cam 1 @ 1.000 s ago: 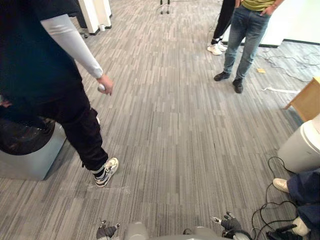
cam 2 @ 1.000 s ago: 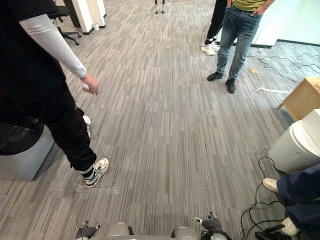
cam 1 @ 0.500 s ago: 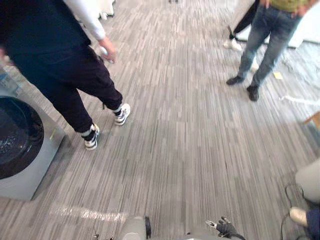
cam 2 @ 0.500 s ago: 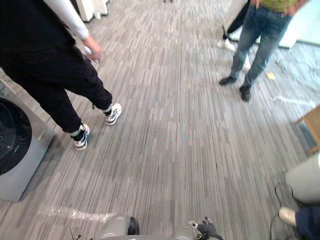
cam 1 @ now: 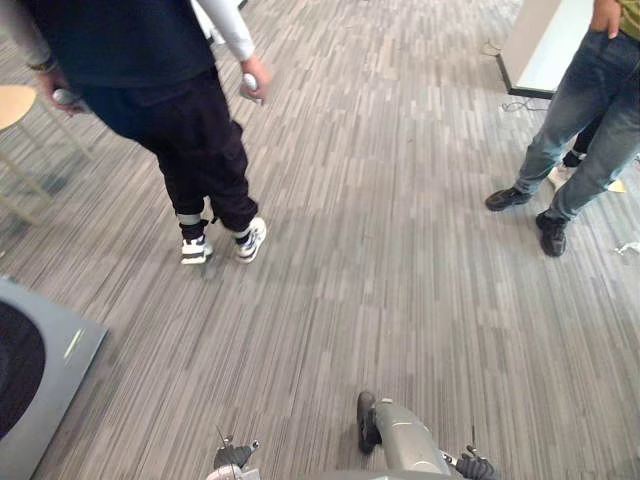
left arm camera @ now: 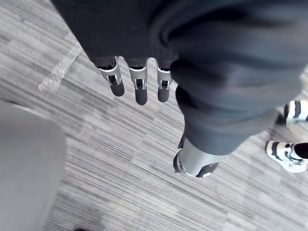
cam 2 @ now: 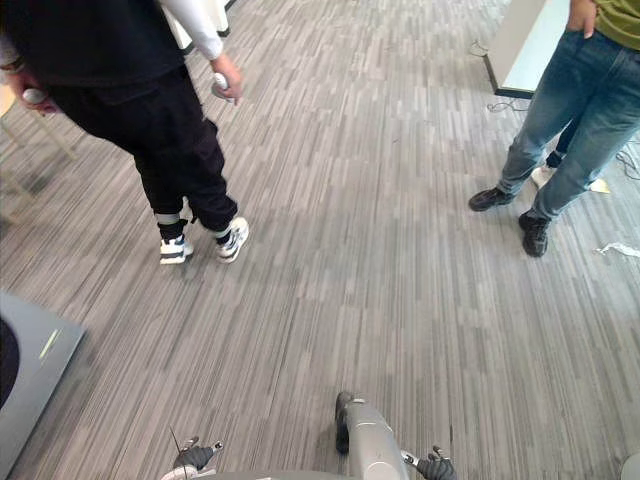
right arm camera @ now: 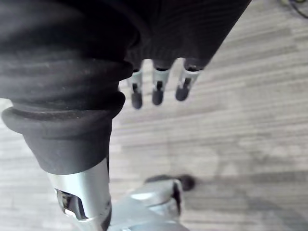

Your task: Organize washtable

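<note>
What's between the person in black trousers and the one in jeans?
Bare grey carpet lies between the person in black trousers and the person in jeans, as the left eye view shows.

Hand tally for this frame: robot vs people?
Robot hands: 2 (left hand, right hand)
People's hands: 3 (black-trousered person's two hands, blue-jeaned person's hand)
Total: 5

Open carpet floor [cam 1: 400,260] straight ahead — person in dark trousers [cam 1: 195,150] far left, person in jeans [cam 1: 590,110] right, grey machine [cam 1: 45,365] near left.
</note>
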